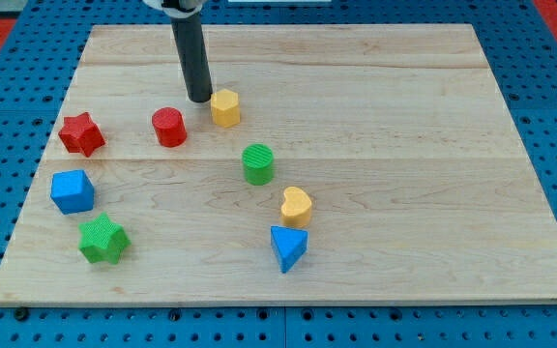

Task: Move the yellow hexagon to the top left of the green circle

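Note:
The yellow hexagon [225,107] sits on the wooden board in the upper middle-left. The green circle [257,163] lies below and slightly to the right of it, a short gap apart. My tip [199,99] rests on the board just to the left of the yellow hexagon, almost touching its left side. The dark rod rises from the tip toward the view's top.
A red cylinder [169,127] lies left of the hexagon, a red star [81,133] further left. A blue cube [72,190] and a green star [102,240] sit at lower left. A yellow heart [296,206] and a blue triangle [287,247] lie below the green circle.

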